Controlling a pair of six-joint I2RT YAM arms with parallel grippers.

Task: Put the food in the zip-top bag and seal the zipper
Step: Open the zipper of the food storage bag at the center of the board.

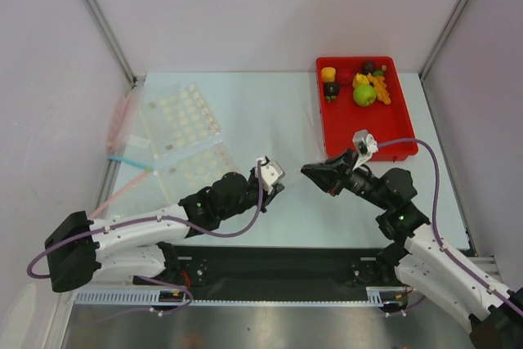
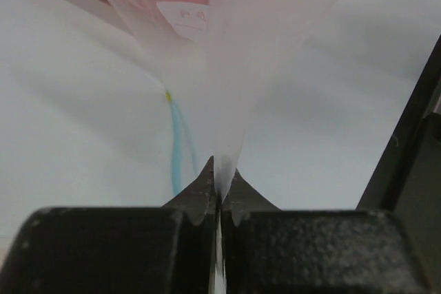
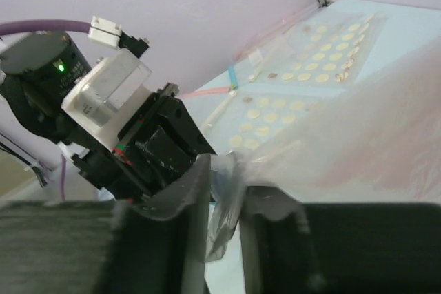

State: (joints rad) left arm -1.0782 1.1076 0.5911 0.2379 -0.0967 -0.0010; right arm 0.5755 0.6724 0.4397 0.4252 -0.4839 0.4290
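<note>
left pincer (image 2: pixel 219 171) clamped the zip-top bag (image 2: pixel 234 67); right pincer (image 3: pixel 227 191), facing it, straddled the same bag, grip unclear; food (image 1: pixel 364 94) lay nearer the right.

Pale lilac walls (image 1: pixel 245 6), metal corner posts (image 1: pixel 98 15) (slanting), white table (image 1: pixel 261 104)

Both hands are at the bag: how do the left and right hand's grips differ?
The left hand has its jaws pinched flat on a thin fold of the zip-top bag; the right hand has them slightly apart with bunched film between, grip unclear. The left hand comes from the left, the right hand from the right. Both meet above the table.
</note>
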